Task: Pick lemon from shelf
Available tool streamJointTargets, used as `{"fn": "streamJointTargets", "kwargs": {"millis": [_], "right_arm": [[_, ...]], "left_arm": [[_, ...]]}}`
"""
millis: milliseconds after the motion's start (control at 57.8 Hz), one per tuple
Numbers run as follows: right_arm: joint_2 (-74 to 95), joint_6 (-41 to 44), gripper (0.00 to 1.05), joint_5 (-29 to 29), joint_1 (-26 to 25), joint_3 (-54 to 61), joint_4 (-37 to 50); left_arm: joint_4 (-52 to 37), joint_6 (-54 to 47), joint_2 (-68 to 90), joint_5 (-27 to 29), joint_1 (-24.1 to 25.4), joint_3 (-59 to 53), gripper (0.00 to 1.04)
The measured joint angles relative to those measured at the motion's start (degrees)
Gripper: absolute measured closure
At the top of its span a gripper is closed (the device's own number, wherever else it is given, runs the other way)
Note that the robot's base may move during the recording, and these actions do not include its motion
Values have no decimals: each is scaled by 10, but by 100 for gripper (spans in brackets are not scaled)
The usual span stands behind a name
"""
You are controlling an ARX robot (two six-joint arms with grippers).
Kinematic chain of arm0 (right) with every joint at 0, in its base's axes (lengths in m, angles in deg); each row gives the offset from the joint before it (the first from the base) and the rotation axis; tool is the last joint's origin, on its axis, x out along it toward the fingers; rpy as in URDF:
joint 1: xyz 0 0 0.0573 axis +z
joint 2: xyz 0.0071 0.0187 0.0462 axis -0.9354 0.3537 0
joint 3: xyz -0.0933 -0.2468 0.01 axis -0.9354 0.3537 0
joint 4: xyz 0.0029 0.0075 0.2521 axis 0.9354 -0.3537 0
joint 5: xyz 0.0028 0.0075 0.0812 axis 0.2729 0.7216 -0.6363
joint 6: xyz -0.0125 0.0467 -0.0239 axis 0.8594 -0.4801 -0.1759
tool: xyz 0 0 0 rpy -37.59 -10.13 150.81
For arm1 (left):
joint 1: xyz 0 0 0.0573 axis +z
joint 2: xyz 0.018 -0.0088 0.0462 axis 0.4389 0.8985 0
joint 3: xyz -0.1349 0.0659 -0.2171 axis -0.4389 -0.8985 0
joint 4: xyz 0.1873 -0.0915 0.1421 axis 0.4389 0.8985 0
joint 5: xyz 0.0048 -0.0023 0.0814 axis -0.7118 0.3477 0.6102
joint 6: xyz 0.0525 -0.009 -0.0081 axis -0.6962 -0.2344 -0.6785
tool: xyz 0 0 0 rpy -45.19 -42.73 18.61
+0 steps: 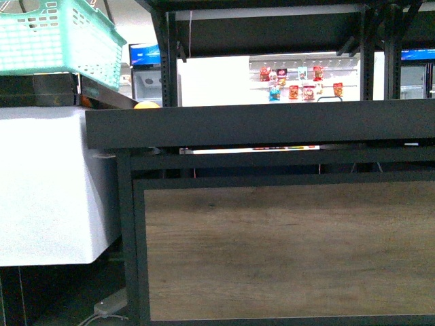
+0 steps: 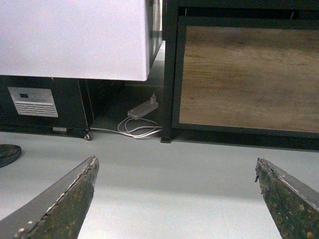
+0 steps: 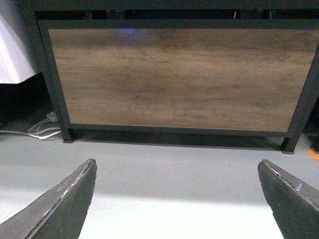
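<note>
shelf: black frame with a raised front rim and a wood-look lower panel, filling the front view.
lemon: cannot tell for sure; only a yellow-orange fruit top peeks over the shelf's rim near its left end.
left gripper: fingers wide apart, holding nothing, low over the grey floor before the shelf's left foot.
right gripper: fingers wide apart, empty, low before the shelf's lower panel.
fruit to grippers: up behind the shelf's rim, well apart from both.
white cabinet: just beside the shelf's left upright.
</note>
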Motion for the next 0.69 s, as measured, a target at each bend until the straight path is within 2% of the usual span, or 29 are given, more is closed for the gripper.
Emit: {"fn": "streamJointTargets", "kwargs": {"millis": [692], "right_arm": [[0, 0, 7, 0, 0, 0, 0]], "left_arm": [[0, 0, 0, 0, 0, 0, 8]]}}
